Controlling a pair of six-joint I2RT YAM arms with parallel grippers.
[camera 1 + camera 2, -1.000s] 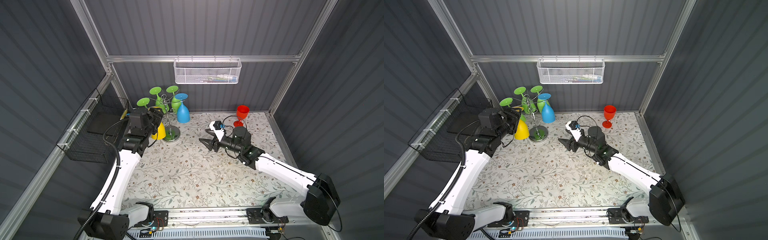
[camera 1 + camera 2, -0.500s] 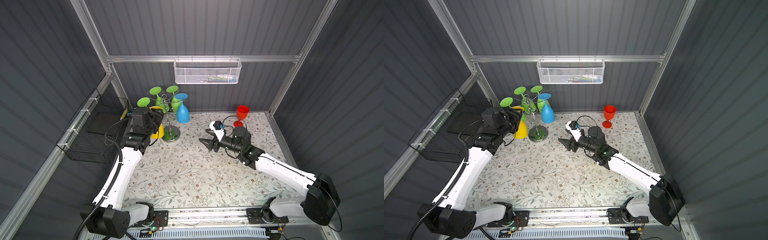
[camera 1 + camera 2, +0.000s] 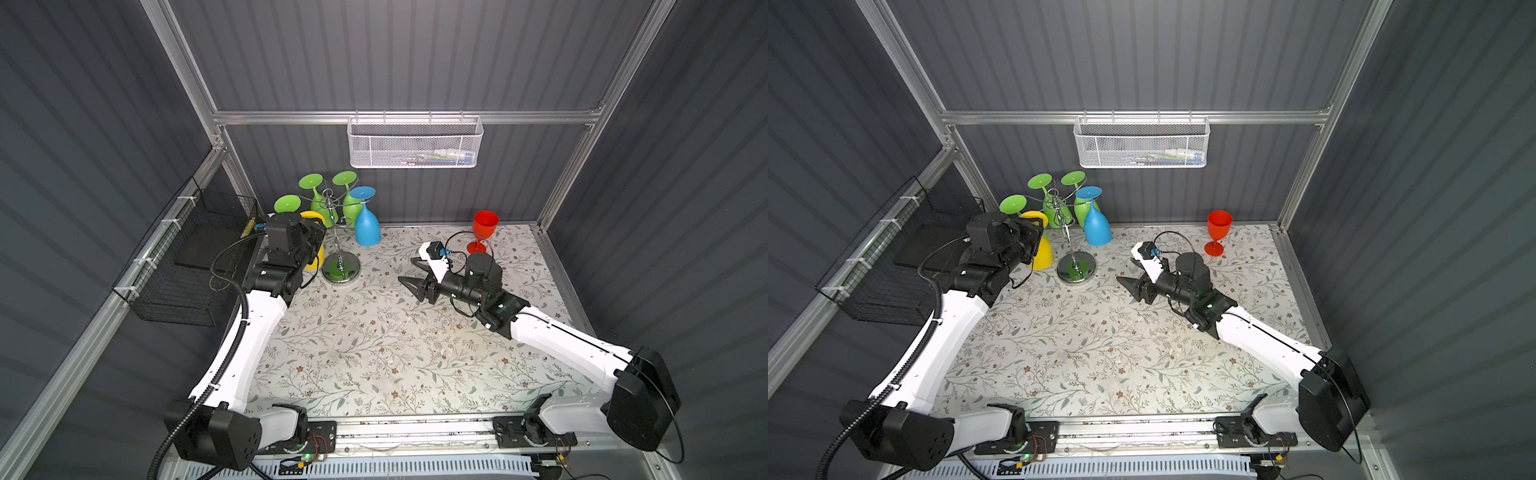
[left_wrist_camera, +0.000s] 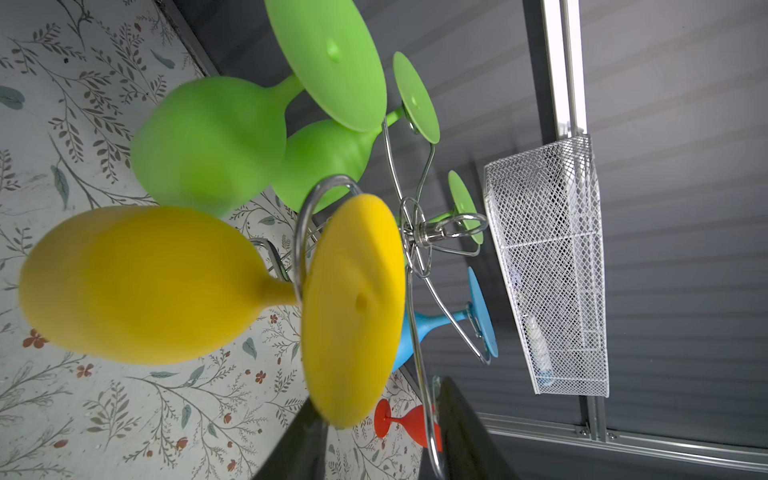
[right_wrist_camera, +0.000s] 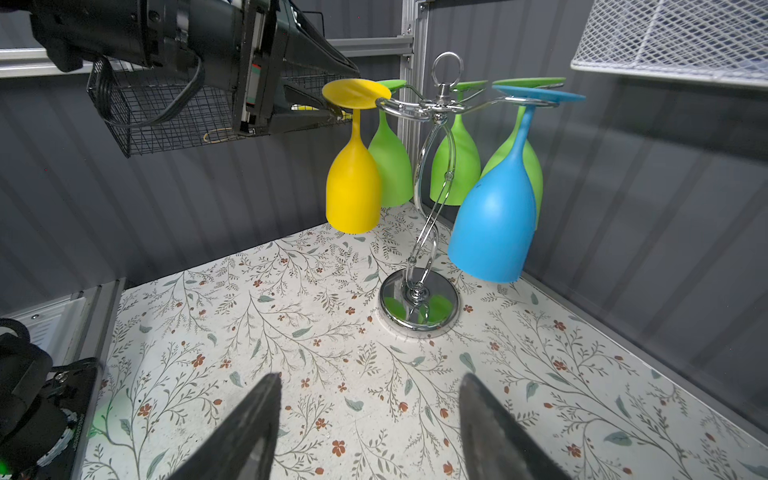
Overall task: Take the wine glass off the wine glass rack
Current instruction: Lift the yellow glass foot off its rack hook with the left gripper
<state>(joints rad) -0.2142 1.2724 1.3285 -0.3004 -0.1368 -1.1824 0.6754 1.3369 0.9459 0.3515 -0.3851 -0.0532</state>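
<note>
The chrome wine glass rack (image 3: 340, 266) (image 5: 419, 299) stands at the back left of the table. A yellow wine glass (image 5: 353, 191) (image 4: 137, 286) hangs upside down from one of its arms. My left gripper (image 4: 380, 395) (image 5: 348, 94) is at the yellow foot disc, one finger above it and one below. The foot and the rack's wire arm sit between the jaws. One finger touches the disc's edge and a gap shows at the other. My right gripper (image 5: 370, 378) (image 3: 407, 270) hovers open and empty over the table, facing the rack.
Three green glasses (image 5: 390, 166) and a blue one (image 5: 494, 224) also hang on the rack. A red glass (image 3: 484, 232) stands upright at the back right. A white mesh basket (image 3: 415, 143) hangs on the back wall, and a black wire basket (image 3: 187, 266) on the left wall.
My left gripper has moved in toward the rack, and its jaws have narrowed around the yellow glass's foot. The right arm has stayed still.
</note>
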